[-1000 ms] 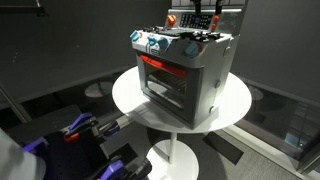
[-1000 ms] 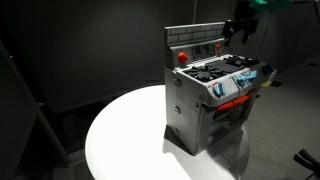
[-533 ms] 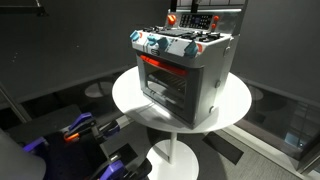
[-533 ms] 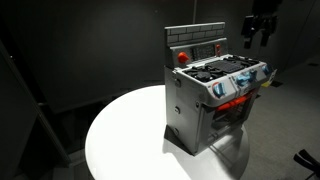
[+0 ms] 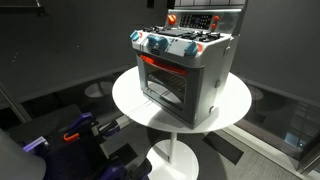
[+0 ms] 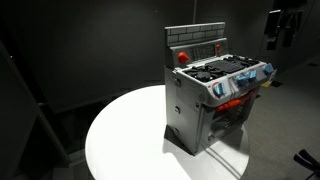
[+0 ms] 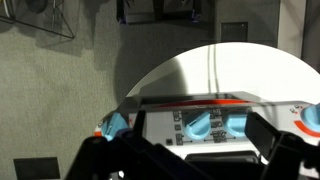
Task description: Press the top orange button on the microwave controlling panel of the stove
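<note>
The silver-grey stove point(image 5: 185, 70) stands on a round white table point(image 5: 128, 100) and shows in both exterior views point(image 6: 215, 100). Its upright microwave controlling panel point(image 5: 196, 19) rises at the back, with a red-orange spot point(image 6: 182, 57) at one end. My gripper point(image 6: 283, 25) hangs in the air well out in front of the panel, touching nothing. In the wrist view its dark fingers point(image 7: 190, 160) are spread wide and empty, looking down on the blue knobs point(image 7: 215, 125) and the red-lit oven front. The gripper is mostly out of frame in an exterior view.
The table's rim point(image 6: 120, 140) has bare white surface in front of the stove. Dark walls and floor surround it. A purple and black object point(image 5: 78, 130) lies low beside the table's pedestal point(image 5: 175, 152).
My gripper has drawn back from the back panel, moving toward the front of the stove. The stove has not moved.
</note>
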